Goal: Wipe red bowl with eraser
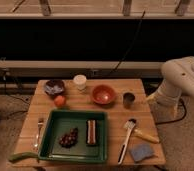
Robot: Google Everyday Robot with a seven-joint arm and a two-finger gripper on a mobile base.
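Note:
The red bowl (103, 94) stands upright on the wooden table (115, 122), at the back centre. The eraser (91, 132), a reddish-brown and dark oblong with a lighter stripe, lies lengthwise inside the green tray (55, 150), right of its middle. Of my arm, the white links (182, 80) and the gripper show, at the right edge beside the table's back right corner. My gripper hangs open above the table and touches neither the bowl nor the eraser.
A dark grape bunch (68, 137) shares the tray. At the back are a purplish bowl (54, 87), an orange fruit (59, 101), a white jar (80, 81) and a dark cup (128, 99). A white-handled brush (140, 132), a blue-grey sponge (141, 152) and a fork (40, 131) lie in front.

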